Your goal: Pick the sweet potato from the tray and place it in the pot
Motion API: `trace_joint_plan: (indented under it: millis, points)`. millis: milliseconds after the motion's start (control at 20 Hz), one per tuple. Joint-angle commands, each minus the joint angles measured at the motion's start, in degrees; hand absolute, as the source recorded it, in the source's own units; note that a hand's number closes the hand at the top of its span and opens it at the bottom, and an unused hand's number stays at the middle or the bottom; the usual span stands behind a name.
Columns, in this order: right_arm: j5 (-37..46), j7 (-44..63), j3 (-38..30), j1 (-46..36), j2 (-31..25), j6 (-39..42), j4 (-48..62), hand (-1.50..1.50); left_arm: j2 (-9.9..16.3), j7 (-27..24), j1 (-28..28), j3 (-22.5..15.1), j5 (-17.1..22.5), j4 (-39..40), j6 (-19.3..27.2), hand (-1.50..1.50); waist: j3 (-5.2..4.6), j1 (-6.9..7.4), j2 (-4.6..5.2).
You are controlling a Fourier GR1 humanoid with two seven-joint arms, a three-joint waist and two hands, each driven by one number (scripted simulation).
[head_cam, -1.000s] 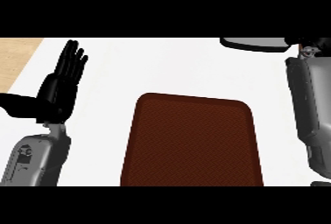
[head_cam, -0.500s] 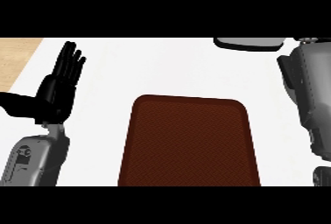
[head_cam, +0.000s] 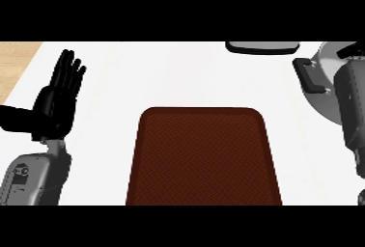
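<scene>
Left hand (head_cam: 58, 99) is held open, fingers straight. Right forearm (head_cam: 354, 120) covers the pot (head_cam: 324, 89); its hand's hidden, can't tell. Tray's (head_cam: 203, 157) long axis runs away from the robot

Bright, even light on the white counter (head_cam: 185, 72) (hardly any shadows, no glare)

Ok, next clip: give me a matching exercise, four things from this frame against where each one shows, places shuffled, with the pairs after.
Things:
1. tray
2. left hand
3. pot
4. lid

Places:
A. top edge, right of the middle
B. left side, fingers straight and pointing up
C. lower middle of the counter
D. right edge, black handle facing the middle

Pairs: 1-C, 2-B, 3-D, 4-A
</scene>
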Motion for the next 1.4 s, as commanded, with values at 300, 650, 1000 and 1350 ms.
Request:
trace_joint_plan:
  millis: [300, 650, 1000, 1350]
  points:
    - [-3.1, 0.5, -5.2, 3.6, -4.5, -13.8, 8.8, 1.50, 0.2, -0.6, 1.3, 1.0, 0.9, 0.0, -1.4, 0.00, 0.02, -0.37, -0.07]
    - [-13.7, -5.8, -14.3, 5.3, -6.0, -17.1, 14.2, 1.50, 0.4, -1.5, 2.2, 1.5, 0.7, -0.4, -1.5, 0.00, 0.13, -0.13, 0.04]
    - [-26.4, -24.3, -20.2, 6.8, -6.8, -22.8, 19.3, -1.50, 0.7, 2.7, -1.4, 1.1, 1.2, -1.0, -1.4, 0.00, 0.29, 0.60, 0.43]
    - [-31.0, -33.0, -19.7, 3.8, -4.2, -33.2, 15.4, -1.50, 1.1, 4.1, -1.7, 1.2, 1.0, -2.5, -1.3, 0.00, 0.15, -0.19, -0.14]
